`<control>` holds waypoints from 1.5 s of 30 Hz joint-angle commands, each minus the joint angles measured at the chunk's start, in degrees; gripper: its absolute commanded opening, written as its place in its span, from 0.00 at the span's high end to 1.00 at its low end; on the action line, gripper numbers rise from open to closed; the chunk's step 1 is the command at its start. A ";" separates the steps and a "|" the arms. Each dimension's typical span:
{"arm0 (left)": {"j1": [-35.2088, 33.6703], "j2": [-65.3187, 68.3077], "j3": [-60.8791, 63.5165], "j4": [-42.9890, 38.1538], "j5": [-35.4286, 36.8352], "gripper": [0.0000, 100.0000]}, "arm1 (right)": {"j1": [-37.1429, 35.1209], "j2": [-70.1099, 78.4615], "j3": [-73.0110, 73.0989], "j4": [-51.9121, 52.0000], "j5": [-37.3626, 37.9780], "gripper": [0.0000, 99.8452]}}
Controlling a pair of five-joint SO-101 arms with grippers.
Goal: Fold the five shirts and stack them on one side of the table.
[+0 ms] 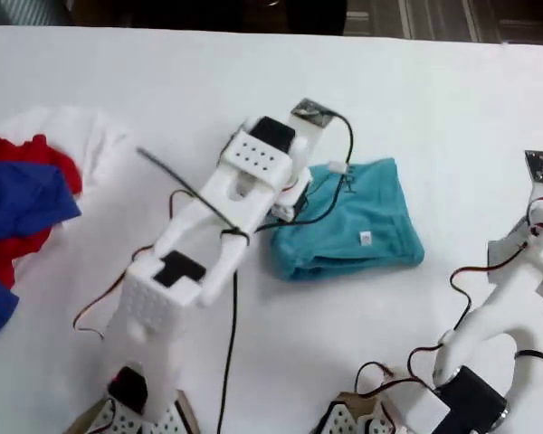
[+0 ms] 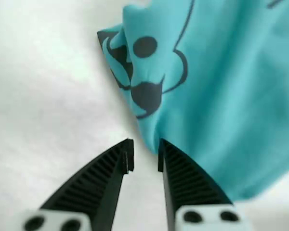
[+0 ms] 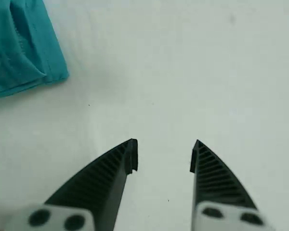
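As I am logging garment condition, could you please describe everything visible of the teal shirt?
The teal shirt is soft-looking cloth, folded into a rumpled, roughly rectangular bundle lying on the white table, near its middle. A dark printed graphic shows on one fold, a small white tag near an edge. The left gripper sits at its edge, jaws slightly apart; whether they touch it is unclear.
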 commanded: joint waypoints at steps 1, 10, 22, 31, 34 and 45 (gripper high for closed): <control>2.02 -8.35 -1.45 2.46 -1.67 0.89 | -1.71 -3.03 -0.26 -0.13 -2.02 0.82; 10.46 -8.79 21.49 -15.03 -1.32 0.89 | -0.66 -3.03 -0.35 -1.01 -4.31 0.82; 8.70 -9.32 9.45 -10.02 -1.67 0.89 | -3.82 -2.95 -0.26 -2.24 -8.18 0.82; -4.66 -7.82 -3.03 -14.51 -1.32 0.91 | -16.84 -2.42 1.49 -3.56 -20.66 0.98; -5.63 -2.73 -0.31 -24.70 -1.49 0.97 | -23.52 -2.42 3.34 -4.88 -21.27 0.98; -1.41 17.49 -12.26 -31.65 -1.14 0.96 | -28.09 -2.51 21.45 -19.82 -20.92 0.98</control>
